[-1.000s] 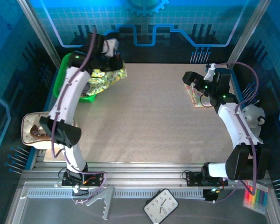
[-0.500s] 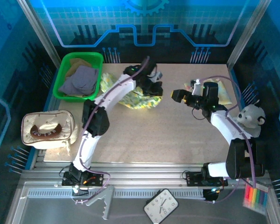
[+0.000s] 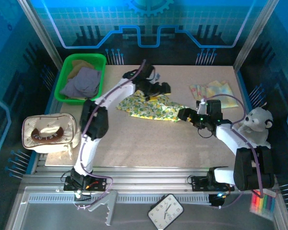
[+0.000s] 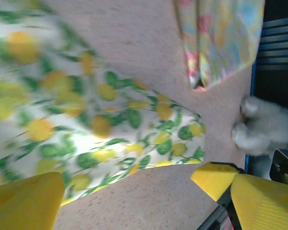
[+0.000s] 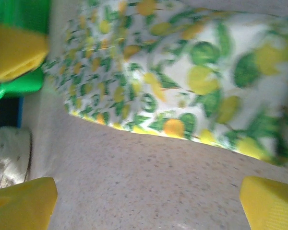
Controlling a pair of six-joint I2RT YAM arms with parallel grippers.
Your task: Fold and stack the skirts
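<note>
At the middle of the speckled beige surface (image 3: 149, 139) the lemon-printed pale yellow cloth skirt (image 3: 151, 106) lies spread, I judge for folding; my left fingers gape wide above the middle of its back edge and my right fingers at its right end, apparently holding nothing

Soft, printed cloth skirt (image 3: 151, 108) lies on a matt, speckled tabletop (image 3: 149, 143).

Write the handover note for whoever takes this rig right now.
Left hand: open, above the middle of the lemon skirt's back edge.
Right hand: open, at the skirt's right end.
Things: lemon skirt lies spread out mid-table, unfolded. Pastel skirt lies folded at the far right. Lavender skirt and tan skirt are in the basket.
Done: one skirt folded.
Left: fold the lemon one, stack it, then the two in the basket.
</note>
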